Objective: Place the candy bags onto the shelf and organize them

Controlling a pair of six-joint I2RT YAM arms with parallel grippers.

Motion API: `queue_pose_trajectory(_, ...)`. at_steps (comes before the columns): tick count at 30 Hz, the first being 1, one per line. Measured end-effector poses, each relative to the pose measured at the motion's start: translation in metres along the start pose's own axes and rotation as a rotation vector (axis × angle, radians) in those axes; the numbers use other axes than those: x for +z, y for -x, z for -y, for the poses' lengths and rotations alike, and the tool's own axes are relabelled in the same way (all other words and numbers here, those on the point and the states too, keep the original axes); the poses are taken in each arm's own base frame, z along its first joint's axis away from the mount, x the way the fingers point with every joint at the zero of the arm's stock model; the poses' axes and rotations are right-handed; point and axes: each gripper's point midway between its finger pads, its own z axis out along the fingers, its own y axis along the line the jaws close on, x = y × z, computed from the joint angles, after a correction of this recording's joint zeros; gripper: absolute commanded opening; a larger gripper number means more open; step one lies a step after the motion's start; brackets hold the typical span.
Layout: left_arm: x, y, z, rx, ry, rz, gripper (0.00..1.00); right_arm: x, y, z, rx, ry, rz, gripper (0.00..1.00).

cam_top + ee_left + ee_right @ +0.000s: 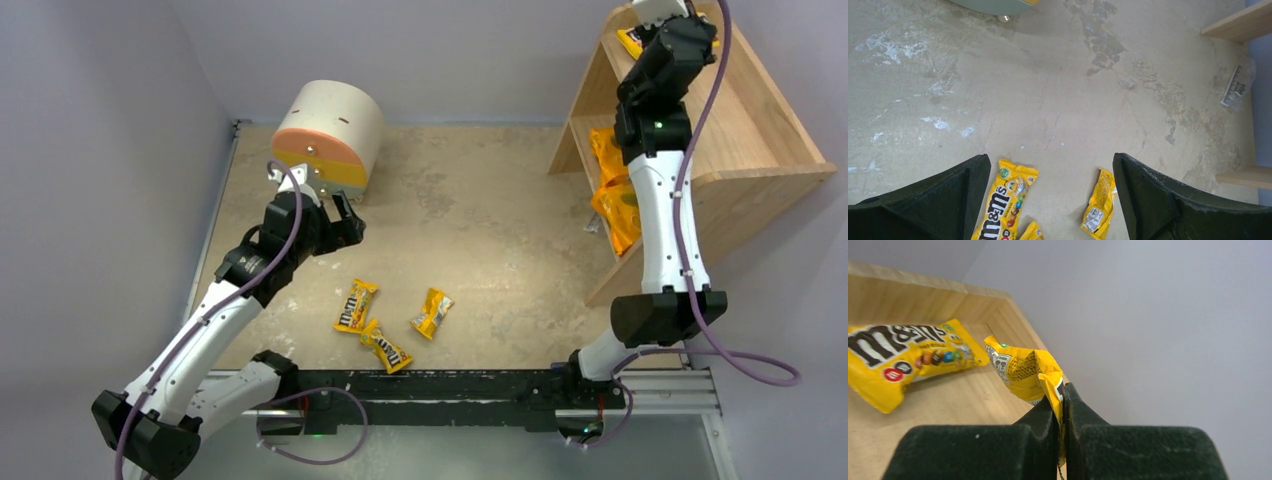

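Right gripper (pixel 1060 397): clamped on packet (pixel 1020 367) over shelf (pixel 948 400) top.
Left gripper (pixel 1051 165): fingers wide apart, well left of shelf.

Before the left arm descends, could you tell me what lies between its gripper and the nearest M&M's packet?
Nothing: the top external view shows only bare tabletop between the left gripper and that M&M's packet; the left wrist view agrees.

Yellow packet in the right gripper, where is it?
Right wrist view: the yellow packet is pinched in the right gripper over the shelf, right of an M&M's bag lying there.
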Motion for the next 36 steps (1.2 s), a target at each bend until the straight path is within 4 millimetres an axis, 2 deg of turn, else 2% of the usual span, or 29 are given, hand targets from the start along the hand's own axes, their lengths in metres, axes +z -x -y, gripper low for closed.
queue_pose_trajectory(4,0.001,-0.004,-0.003,0.007,0.013,-0.018,0.98,0.01,-0.023,0.0,-0.043,0.003,-0.038,0.0)
queue_pose_trajectory(10,0.0,-0.008,-0.007,0.021,0.024,-0.033,0.98,0.012,-0.04,-0.039,-0.129,0.127,-0.048,0.06)
queue_pose_trajectory(14,-0.002,-0.008,-0.009,0.027,0.032,-0.032,0.98,0.009,-0.042,-0.061,-0.136,0.233,-0.028,0.18)
queue_pose_trajectory(17,-0.005,-0.006,-0.01,0.029,0.034,-0.021,0.98,0.002,-0.043,-0.08,-0.124,0.337,-0.008,0.34)
queue_pose_trajectory(19,-0.005,-0.005,-0.01,0.032,0.035,-0.016,0.98,-0.001,-0.037,-0.084,-0.114,0.371,0.023,0.46)
queue_pose_trajectory(23,-0.006,-0.005,-0.013,0.052,0.045,-0.017,0.98,-0.009,-0.028,-0.079,-0.083,0.401,0.063,0.59)
queue_pose_trajectory(26,-0.009,-0.003,-0.015,0.07,0.057,-0.015,0.99,-0.014,-0.022,-0.084,-0.055,0.448,0.086,0.69)
queue_pose_trajectory(35,-0.007,-0.002,-0.018,0.093,0.076,-0.02,0.99,-0.051,0.007,-0.117,0.121,0.731,0.195,0.83)
queue_pose_trajectory(36,-0.007,-0.003,-0.018,0.094,0.077,-0.021,0.99,-0.054,0.01,-0.119,0.143,0.749,0.2,0.88)
